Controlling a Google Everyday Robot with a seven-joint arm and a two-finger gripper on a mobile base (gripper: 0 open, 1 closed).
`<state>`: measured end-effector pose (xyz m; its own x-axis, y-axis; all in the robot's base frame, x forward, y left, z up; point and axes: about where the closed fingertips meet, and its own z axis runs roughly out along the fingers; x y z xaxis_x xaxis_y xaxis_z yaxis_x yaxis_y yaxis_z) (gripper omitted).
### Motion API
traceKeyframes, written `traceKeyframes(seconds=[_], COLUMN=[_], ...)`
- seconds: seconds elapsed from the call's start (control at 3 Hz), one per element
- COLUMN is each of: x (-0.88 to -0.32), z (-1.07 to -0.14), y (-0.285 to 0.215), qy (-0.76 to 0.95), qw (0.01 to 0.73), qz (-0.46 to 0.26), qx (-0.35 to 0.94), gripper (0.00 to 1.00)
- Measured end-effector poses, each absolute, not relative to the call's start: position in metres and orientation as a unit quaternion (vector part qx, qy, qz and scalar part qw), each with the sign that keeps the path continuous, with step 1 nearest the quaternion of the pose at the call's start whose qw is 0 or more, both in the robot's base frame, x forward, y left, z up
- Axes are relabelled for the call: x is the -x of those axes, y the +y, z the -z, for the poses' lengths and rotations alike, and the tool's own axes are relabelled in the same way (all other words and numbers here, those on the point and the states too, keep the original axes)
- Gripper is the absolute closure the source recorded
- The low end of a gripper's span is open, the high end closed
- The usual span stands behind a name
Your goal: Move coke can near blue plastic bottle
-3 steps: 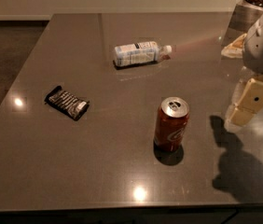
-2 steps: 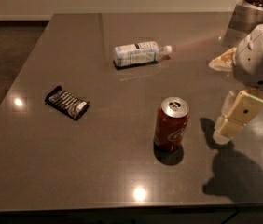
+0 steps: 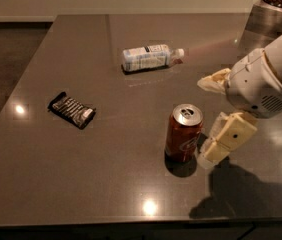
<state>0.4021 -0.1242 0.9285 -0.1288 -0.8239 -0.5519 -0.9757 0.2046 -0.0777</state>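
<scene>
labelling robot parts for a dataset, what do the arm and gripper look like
The gripper, just right of the coke can, has blocky cream jaws; one bears a small dark dot. Behind is a rounded white housing with a vent grille.

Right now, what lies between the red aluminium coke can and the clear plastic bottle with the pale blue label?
Only bare grey tabletop, in the camera view; the gripper is beside the coke can.

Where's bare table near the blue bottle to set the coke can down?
Bare table lies in front of the blue plastic bottle, between it and the coke can, and to its left beyond the snack packet. Crowded only at the can's right, where the open end effector sits.
</scene>
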Motion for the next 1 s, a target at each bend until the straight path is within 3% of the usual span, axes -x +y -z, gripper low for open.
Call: traceKeyframes(seconds=[0.33,1.0], x=[-0.406,-0.420], z=[-0.920,-0.911], y=[-0.106,-0.091], qy=[0.732,0.738], qw=[0.274,0.294], qz=[-0.161,-0.166], qx=[0.602,0.584], gripper=[0.00,0.46])
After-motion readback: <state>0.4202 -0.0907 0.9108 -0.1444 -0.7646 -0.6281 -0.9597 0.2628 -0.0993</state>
